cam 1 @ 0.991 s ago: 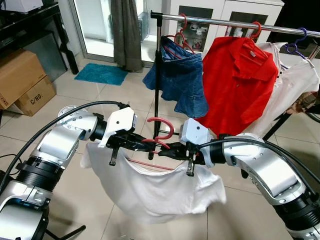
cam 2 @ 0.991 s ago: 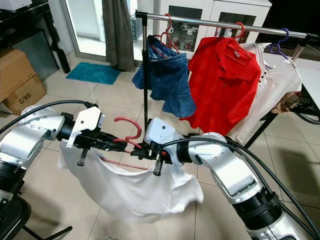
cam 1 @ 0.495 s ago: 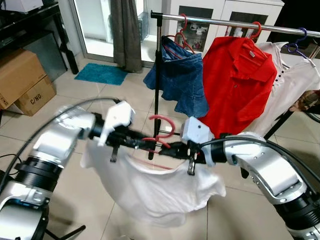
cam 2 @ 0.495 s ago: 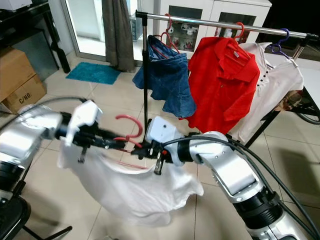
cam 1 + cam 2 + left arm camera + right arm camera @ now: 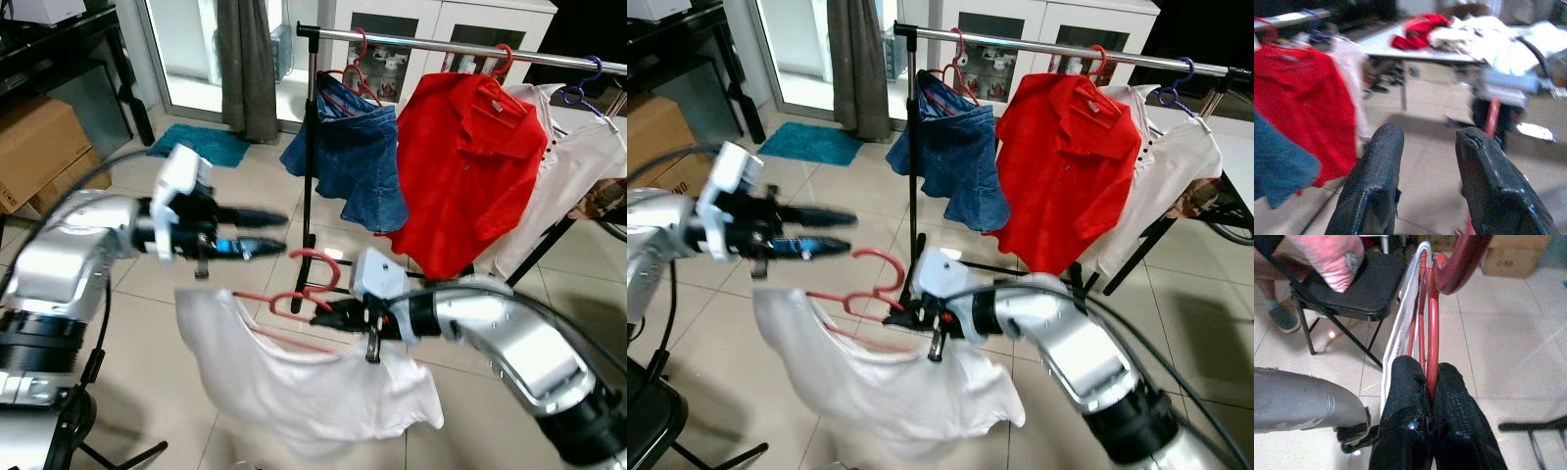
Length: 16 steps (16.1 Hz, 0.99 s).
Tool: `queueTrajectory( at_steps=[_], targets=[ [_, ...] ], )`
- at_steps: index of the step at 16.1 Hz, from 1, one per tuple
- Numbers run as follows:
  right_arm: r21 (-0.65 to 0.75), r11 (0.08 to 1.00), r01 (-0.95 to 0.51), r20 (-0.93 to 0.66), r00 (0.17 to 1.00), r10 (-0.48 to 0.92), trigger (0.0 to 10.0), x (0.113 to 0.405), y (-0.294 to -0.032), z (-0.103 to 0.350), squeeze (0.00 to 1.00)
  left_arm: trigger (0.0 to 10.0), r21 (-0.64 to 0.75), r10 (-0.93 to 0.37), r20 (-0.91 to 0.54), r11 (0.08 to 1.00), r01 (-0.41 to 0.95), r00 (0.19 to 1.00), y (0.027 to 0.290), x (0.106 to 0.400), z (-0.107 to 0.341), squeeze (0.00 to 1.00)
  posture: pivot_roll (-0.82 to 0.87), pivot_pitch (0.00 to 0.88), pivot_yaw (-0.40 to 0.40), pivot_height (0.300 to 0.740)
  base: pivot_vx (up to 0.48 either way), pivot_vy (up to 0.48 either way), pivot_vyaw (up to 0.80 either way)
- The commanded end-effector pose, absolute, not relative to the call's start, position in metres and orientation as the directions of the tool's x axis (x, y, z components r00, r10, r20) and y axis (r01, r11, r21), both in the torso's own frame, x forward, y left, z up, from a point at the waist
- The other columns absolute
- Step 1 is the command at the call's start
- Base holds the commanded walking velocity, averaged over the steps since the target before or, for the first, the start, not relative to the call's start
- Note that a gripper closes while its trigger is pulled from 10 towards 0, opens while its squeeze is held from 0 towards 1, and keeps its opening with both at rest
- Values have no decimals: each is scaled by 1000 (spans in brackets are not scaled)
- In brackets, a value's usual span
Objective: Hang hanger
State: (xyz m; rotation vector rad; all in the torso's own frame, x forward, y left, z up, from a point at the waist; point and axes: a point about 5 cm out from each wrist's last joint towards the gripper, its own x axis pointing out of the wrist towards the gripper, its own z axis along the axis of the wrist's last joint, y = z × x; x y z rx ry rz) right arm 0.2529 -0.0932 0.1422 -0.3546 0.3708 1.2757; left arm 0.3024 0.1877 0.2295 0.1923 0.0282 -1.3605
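One red hanger [image 5: 306, 286] carrying one white T-shirt [image 5: 312, 377] is gripped by the right gripper [image 5: 327, 311], whose two black fingers [image 5: 1405, 396] are seen in the right wrist view pressed together on the hanger's red wire just below its hook. The shirt hangs down below this gripper, spread to both sides of it, above the tiled floor [image 5: 206, 186].

The left gripper [image 5: 265, 233] is held up and to the left of the right gripper, apart from the hanger and above the shirt's left shoulder. Its two fingers [image 5: 1378, 181] are parted, with nothing between them.

One clothes rail [image 5: 441, 46] is seen above and beyond both grippers, well apart from the held hanger. Three garments hang on it: one blue denim skirt [image 5: 353, 157], one red polo shirt [image 5: 470, 162] and one white shirt [image 5: 578, 162], each on its own hanger. Two cardboard boxes [image 5: 44, 157] are stacked far to the left of the left gripper. One black folding chair [image 5: 1352, 291] is seen beyond the right gripper in its wrist view.
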Motion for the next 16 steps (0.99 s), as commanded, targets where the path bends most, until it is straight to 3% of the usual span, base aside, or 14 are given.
queueTrajectory(
  at_steps=[1,3,7,8,11,16],
  targets=[
    [-76,308,-948,-432,310,847,0,256,-97,148,0,10000,129,-963,-92,241,962,254,191,302,234,1000,-133,0,-15,740,0,0,0],
    [-63,402,-914,-422,389,819,0,258,-103,143,0,10000,128,-946,-53,310,942,319,196,302,234,1000,-135,0,-12,740,0,0,0],
    [-33,695,-719,-383,651,655,0,266,-125,130,0,10000,167,-833,-66,533,829,549,210,300,220,1000,-130,0,-16,740,0,0,0],
    [18,808,-589,-362,749,554,10000,270,-133,127,0,10000,177,-774,-74,610,773,628,210,299,209,1000,-127,0,-16,740,0,0,0],
    [52,897,-440,-280,855,436,10000,272,-137,127,0,10000,150,-659,-78,734,662,748,192,295,187,1000,-123,0,-11,740,0,0,0],
    [133,965,-225,-211,945,250,10000,276,-137,127,0,10000,88,-553,-22,829,553,833,158,288,171,1000,-114,0,-15,740,0,0,0]
  ],
)
